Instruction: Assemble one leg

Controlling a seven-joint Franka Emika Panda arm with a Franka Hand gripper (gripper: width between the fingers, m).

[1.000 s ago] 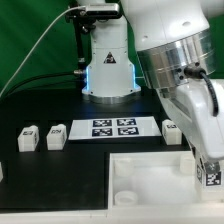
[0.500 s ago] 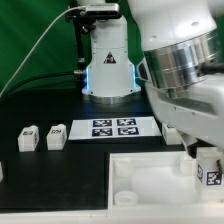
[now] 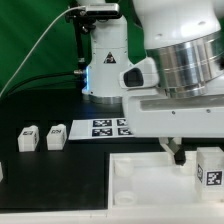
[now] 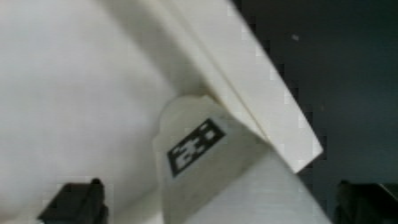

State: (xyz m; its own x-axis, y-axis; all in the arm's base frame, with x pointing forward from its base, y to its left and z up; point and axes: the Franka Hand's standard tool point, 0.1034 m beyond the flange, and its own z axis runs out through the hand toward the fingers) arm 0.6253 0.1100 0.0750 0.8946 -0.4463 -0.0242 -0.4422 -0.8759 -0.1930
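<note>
One leg (image 3: 209, 165), a white block with a tag on its face, stands free at the panel's (image 3: 140, 178) corner on the exterior view's right. In the wrist view this leg (image 4: 199, 146) sits against the panel's raised rim (image 4: 231, 70). My gripper (image 3: 180, 152) is around its top in the exterior view. It is open and holds nothing. In the wrist view the gripper (image 4: 219, 205) shows two dark fingertips (image 4: 75, 203) far apart, on either side of the leg and apart from it. Two more legs (image 3: 28, 137) (image 3: 57, 133) stand at the left.
The marker board (image 3: 108, 127) lies behind the panel, partly covered by my arm. The robot base (image 3: 108, 60) stands at the back. A small white piece (image 3: 2, 172) shows at the left edge. The arm hides the table at the back right.
My gripper was closed around the leg at the panel's right corner. It has let go and turned in place. The leg now stands free.
</note>
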